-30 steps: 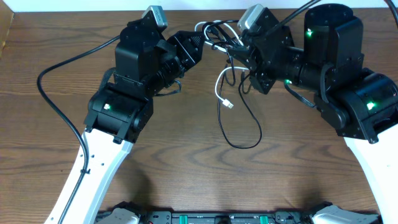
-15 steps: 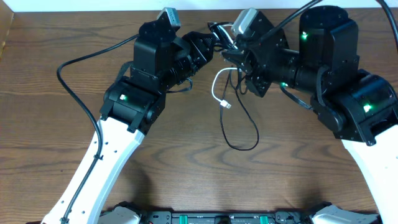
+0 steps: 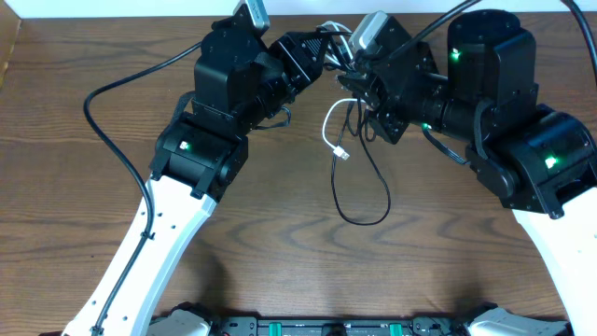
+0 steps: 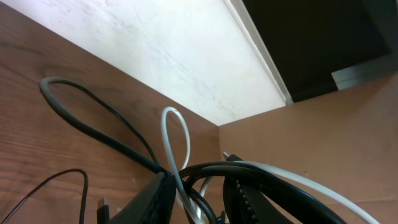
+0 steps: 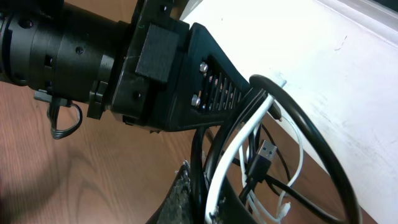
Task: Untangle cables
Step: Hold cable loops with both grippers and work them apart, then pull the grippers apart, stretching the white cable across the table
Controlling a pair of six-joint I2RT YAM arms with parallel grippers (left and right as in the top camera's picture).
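The cables are thin black and white cords knotted at the table's back edge (image 3: 328,35), between my two grippers. A white loop (image 3: 326,126) hangs forward from the knot and ends in a small plug (image 3: 343,156). A long black loop (image 3: 371,207) lies further forward. My left gripper (image 3: 320,49) (image 4: 199,179) is open, with white and black strands running loosely between its fingers. My right gripper (image 3: 345,82) (image 5: 205,186) is shut on a black and a white strand. A black USB plug (image 5: 264,152) dangles just behind it.
The left arm's thick black cable (image 3: 103,93) loops over the left of the table. A white wall (image 4: 174,56) stands right behind the table's back edge, and a brown board at the table's side. The two arm bodies crowd the back middle.
My left arm has swung right and towards the back, bringing its gripper into the knot beside the right gripper. The hanging white loop has shifted slightly. The right arm has hardly moved.
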